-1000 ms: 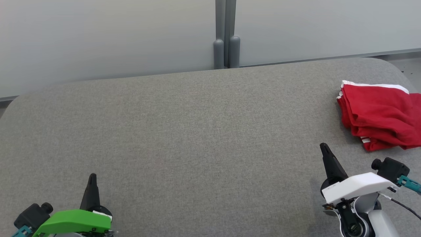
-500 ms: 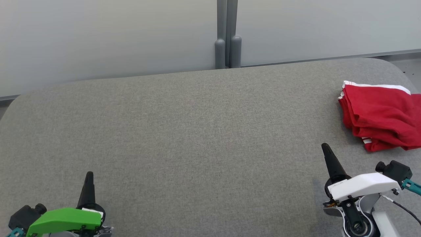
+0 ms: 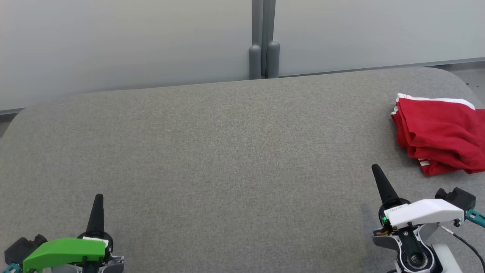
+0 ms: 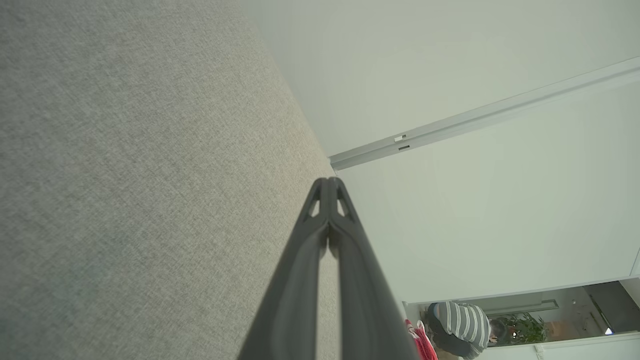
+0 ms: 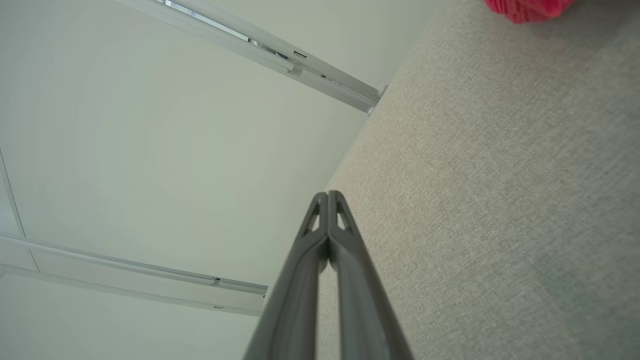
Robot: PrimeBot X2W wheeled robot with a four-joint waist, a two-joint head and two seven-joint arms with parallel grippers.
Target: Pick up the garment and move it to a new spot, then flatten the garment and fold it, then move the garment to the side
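The red garment (image 3: 441,132) lay folded at the worktop's (image 3: 227,144) right edge, near the right gripper (image 3: 375,167) and well apart from the left gripper (image 3: 98,197); both were pinched closed and empty.

Red, bright red, that was the garment (image 3: 439,136), with white stripes along its edges. The table (image 3: 227,151) beneath wore a flecked mid-grey weave, which looked more beige-grey in the wrist views. The left gripper (image 3: 98,198) had black fingers under a vivid green cover (image 3: 64,252). The right gripper (image 3: 375,167) was black too, but under a white cover (image 3: 424,212), with a teal connector (image 3: 475,218) beside it. The wall (image 3: 113,45) was pale grey-white and the posts (image 3: 264,60) a darker grey. In the left wrist view a person (image 4: 462,322) wore grey-and-white stripes.
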